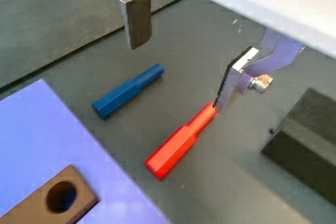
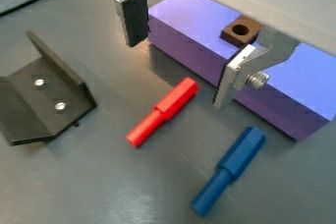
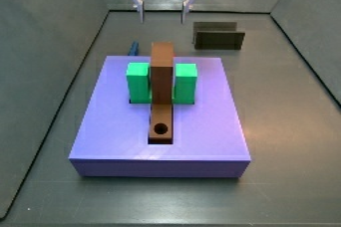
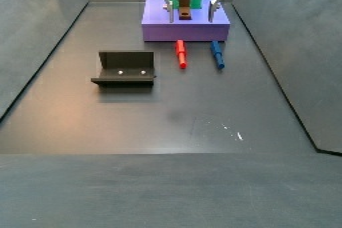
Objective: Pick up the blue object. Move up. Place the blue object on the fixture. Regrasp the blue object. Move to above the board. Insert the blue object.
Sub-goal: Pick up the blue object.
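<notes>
While gripper (image 2: 178, 56) hovers spread and empty, blue object (image 2: 227, 170) lying ungrasped below beside red peg (image 2: 161, 111); pick, fixture (image 2: 46, 92) placement, regrasp, insertion all pending.

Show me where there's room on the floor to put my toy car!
The dark floor in front of the fixture is bare. It's crowded by the board, where the open end effector hangs over the blue object and red peg.

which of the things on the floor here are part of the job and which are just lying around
Part of the job:
blue object
fixture
board
gripper, open, nothing held, above the pegs beside the board

Lying about:
red peg, beside the blue object
</notes>
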